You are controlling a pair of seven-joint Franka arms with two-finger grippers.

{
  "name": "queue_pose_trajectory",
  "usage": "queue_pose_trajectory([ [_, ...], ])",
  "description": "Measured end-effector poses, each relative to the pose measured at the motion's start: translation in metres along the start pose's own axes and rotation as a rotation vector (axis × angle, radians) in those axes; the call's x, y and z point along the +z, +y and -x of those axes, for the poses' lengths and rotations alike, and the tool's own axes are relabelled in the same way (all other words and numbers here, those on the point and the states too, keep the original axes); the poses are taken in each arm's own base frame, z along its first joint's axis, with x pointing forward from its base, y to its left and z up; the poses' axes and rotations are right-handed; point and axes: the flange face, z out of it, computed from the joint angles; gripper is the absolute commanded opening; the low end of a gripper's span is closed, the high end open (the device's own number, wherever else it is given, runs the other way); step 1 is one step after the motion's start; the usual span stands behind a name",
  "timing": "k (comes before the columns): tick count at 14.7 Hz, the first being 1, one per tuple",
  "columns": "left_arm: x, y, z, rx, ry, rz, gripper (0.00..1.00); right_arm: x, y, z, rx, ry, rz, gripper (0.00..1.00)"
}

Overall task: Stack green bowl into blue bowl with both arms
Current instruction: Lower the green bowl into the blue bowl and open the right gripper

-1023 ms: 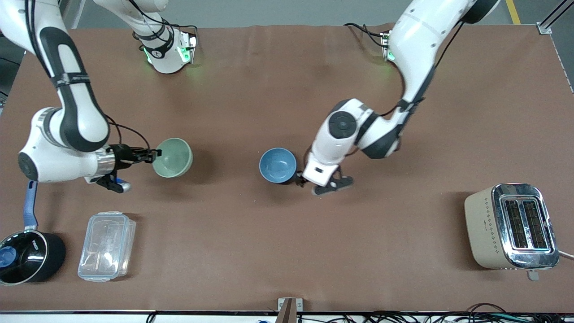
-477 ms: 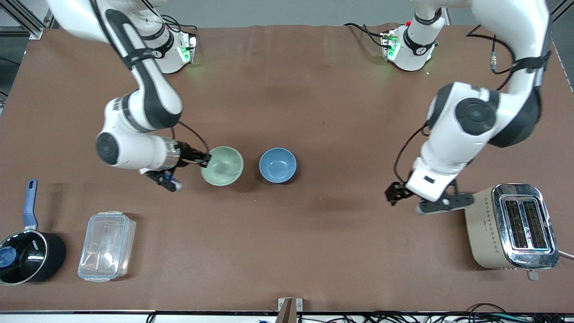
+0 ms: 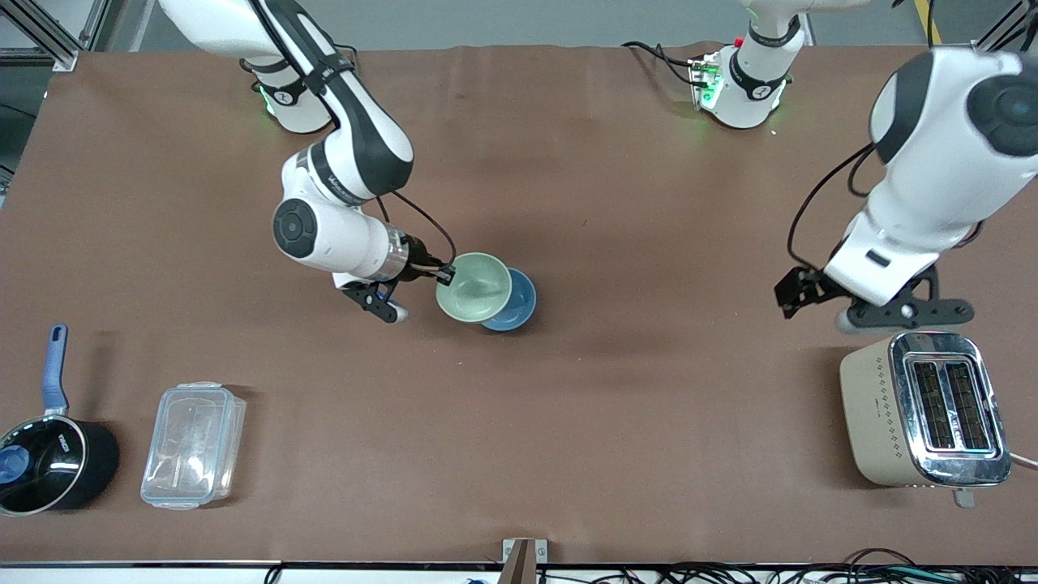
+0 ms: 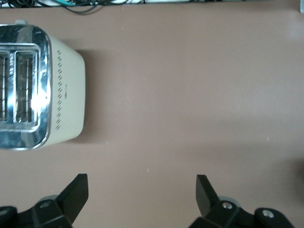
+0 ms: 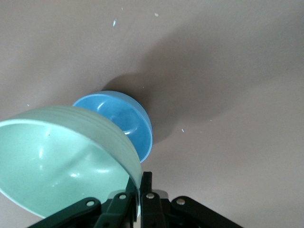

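My right gripper [image 3: 445, 275] is shut on the rim of the pale green bowl [image 3: 474, 287] and holds it in the air, tilted, partly over the blue bowl [image 3: 517, 304]. The blue bowl stands on the table near its middle, half hidden under the green one. In the right wrist view the green bowl [image 5: 66, 159] fills the space beside my gripper [image 5: 141, 192], with the blue bowl [image 5: 124, 118] just past its rim. My left gripper [image 3: 791, 289] is open and empty, up over the table beside the toaster; the left wrist view shows its two fingertips [image 4: 76, 190] wide apart.
A beige toaster [image 3: 924, 410] stands at the left arm's end, near the front camera; it also shows in the left wrist view [image 4: 40, 88]. A clear plastic container [image 3: 193, 444] and a black saucepan with a blue handle [image 3: 49, 454] stand at the right arm's end.
My right gripper has carried the green bowl from the right arm's end toward the middle, now over the blue bowl. My left arm has let go of the blue bowl and withdrawn toward the toaster.
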Motion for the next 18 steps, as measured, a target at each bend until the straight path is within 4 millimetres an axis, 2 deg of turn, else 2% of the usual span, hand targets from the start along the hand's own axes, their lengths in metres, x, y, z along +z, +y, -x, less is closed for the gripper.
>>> queue_pose_trajectory([
  [4, -0.035, -0.032, 0.023, 0.024, -0.060, 0.038, 1.00, 0.018, 0.003, -0.009, 0.016, -0.007, 0.015, 0.04],
  [8, -0.065, -0.042, 0.054, 0.017, -0.097, 0.033, 1.00, 0.035, 0.003, -0.015, 0.041, -0.032, 0.011, 0.04],
  [11, -0.072, -0.049, 0.071, 0.030, -0.097, 0.031, 1.00, 0.053, -0.003, -0.014, 0.037, -0.026, 0.006, 0.07],
  [14, -0.070, -0.053, 0.073, 0.031, -0.103, 0.030, 1.00, 0.075, -0.005, -0.009, 0.031, -0.034, 0.023, 0.07],
  [15, -0.070, -0.053, 0.073, 0.031, -0.102, 0.030, 1.00, 0.080, -0.006, -0.008, 0.033, -0.038, 0.022, 0.13],
  [17, -0.069, -0.053, 0.073, 0.031, -0.102, 0.030, 1.00, 0.084, -0.007, -0.007, 0.036, -0.039, 0.018, 0.43],
  [18, -0.069, -0.053, 0.073, 0.031, -0.103, 0.030, 1.00, 0.084, -0.007, -0.007, 0.036, -0.039, 0.017, 0.50],
])
